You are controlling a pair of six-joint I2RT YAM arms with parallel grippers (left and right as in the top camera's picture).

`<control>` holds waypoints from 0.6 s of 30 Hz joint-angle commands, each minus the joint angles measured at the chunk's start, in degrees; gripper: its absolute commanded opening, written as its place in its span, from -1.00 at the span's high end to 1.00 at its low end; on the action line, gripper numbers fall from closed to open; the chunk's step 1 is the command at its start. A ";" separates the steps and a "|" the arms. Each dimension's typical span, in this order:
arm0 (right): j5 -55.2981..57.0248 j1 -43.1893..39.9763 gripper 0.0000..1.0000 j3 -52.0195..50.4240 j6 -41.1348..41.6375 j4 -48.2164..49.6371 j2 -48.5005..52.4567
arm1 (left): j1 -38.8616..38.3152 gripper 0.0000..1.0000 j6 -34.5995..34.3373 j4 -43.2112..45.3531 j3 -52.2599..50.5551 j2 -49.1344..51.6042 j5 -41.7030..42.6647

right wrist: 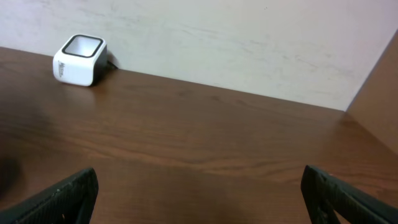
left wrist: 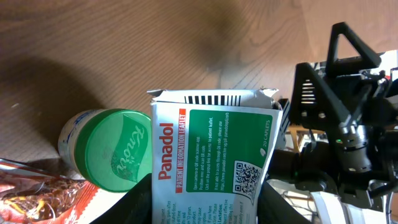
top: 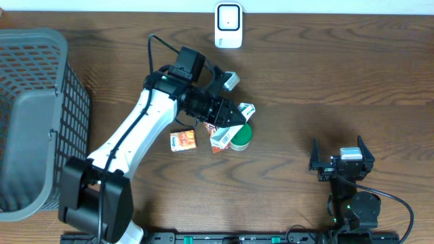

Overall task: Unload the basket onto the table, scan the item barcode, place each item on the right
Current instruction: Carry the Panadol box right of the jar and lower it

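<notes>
The Panadol box (left wrist: 211, 155) was seen clamped between the jaws of the left gripper (top: 234, 114) above the middle of the wooden worktop (top: 339, 81), with its long axis running across the fingertips. In the left wrist view, the barcode (left wrist: 214, 98) was shown on the box's end flap, the end at the top of the view. The white barcode scanner (top: 228, 25) was placed at the far edge of the worktop, well apart from the box and off to the side of the jaws, not ahead of them. The barcode end was thus judged to be pointed away from the scanner, and a turn of the wrist together with a reach toward the far edge was thought to be needed.

The left arm was stretched diagonally from its base at the near edge, with the forearm bent over a green-lidded jar (top: 239, 137) and two snack packets (top: 183, 140) lying just beside it. The left arm was clearly the nearer to the scanner.

The right gripper (top: 342, 157) was held near its own base at the near right, its jaws spread wide and nothing gripped between them.
</notes>
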 commanded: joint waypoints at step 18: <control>-17.44 0.81 -0.98 -0.07 18.86 0.42 -0.04 | -3.65 0.24 0.35 3.48 -0.44 0.31 0.33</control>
